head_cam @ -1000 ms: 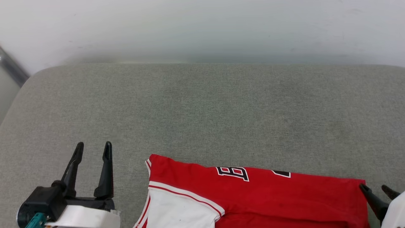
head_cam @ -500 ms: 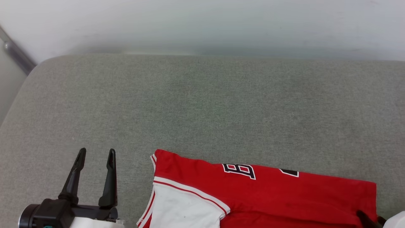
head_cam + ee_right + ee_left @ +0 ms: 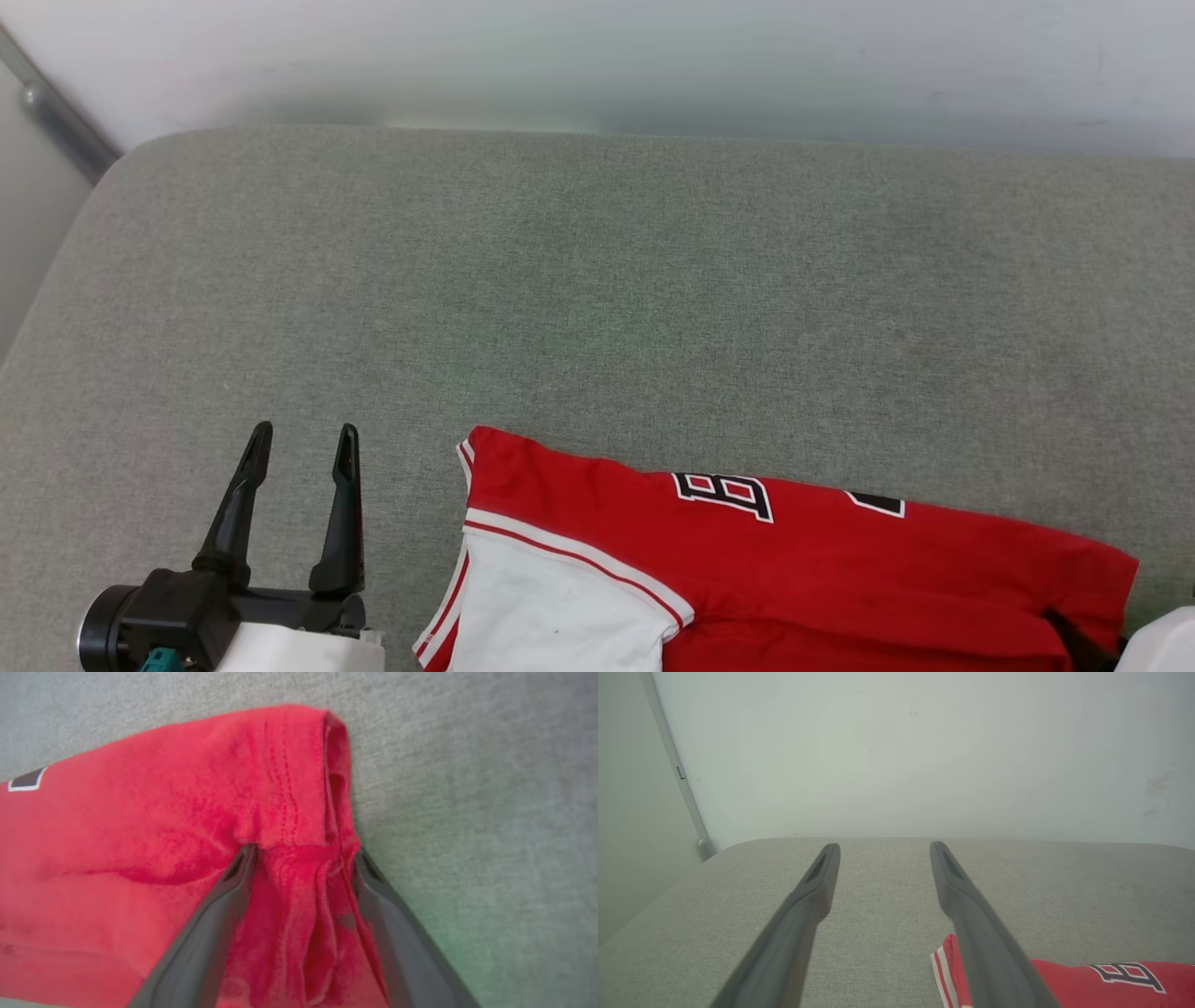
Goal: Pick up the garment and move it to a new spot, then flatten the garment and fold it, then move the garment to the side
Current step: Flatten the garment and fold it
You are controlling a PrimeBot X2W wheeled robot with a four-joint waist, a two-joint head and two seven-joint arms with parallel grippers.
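— Where's the garment [image 3: 840,569]?
— On the near side of the grey woven cushion [image 3: 597,280]. It's soft red cloth folded into a long band, with 1 white sleeve and striped trim at its left end.
— And the jaws?
— The left gripper [image 3: 304,434] has its 2 slim dark fingers apart over bare cushion, beside the sleeve. The right gripper [image 3: 303,851] is spread too, with its tips in the bunched red hem.

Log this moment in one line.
garment: red thin-fabric jersey T-shirt lying on grey fabric cushion | left gripper: open, empty | right gripper: open, straddling shirt's bunched edge
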